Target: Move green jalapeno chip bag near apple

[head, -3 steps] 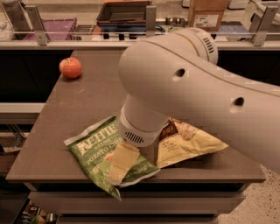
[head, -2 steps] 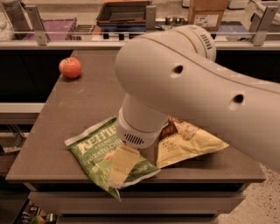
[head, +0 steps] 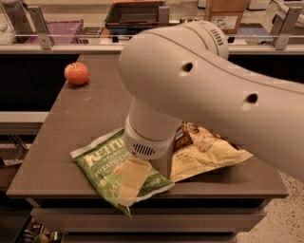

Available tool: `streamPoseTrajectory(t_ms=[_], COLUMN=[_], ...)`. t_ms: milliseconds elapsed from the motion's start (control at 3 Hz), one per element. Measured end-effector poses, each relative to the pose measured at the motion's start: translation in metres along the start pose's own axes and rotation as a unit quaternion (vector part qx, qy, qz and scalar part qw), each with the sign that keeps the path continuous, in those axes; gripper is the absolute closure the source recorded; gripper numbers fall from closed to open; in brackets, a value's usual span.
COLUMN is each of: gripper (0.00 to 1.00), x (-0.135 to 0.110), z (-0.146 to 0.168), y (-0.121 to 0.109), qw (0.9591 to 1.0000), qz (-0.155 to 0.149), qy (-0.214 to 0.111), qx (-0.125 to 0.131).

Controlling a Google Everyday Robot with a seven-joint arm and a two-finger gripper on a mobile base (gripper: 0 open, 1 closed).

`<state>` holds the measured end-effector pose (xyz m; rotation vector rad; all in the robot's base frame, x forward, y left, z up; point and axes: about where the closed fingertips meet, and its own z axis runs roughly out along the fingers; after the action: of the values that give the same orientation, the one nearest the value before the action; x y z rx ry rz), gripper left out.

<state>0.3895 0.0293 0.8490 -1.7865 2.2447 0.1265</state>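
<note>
The green jalapeno chip bag lies flat in the lower centre of the frame, near the front edge of the grey-brown table. Its white lettering faces up and one corner reaches down toward the table's front lip. The gripper is low over the right half of this bag, its pale end overlapping the green wrapper. From this angle it cannot be told whether it is released or clenched on the bag. The thick white arm fills the centre and right of the frame and hides most of what sits behind it. Just right of the green bag, touching or nearly touching it under the wrist, lies a larger tan chip bag (brown at its upper end, pale yellow toward the right). The apple sits in the upper left of the frame near the far left corner of the table, well apart from both bags, with bare tabletop between it and the green bag. Behind the table, along the top of the frame, are a purple bin at the left, a dark tray in the middle and a cardboard box toward the right.
</note>
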Motion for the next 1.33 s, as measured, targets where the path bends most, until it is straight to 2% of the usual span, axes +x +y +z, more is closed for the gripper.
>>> streamPoseTrajectory(t_ms=[1000, 1333], gripper=[0.00, 0.18], x=[0.002, 0.001], z=[0.029, 0.028], y=[0.002, 0.002], qw=[0.9997, 0.9997], qz=[0.004, 0.004], qy=[0.025, 0.025], qx=[-0.005, -0.004])
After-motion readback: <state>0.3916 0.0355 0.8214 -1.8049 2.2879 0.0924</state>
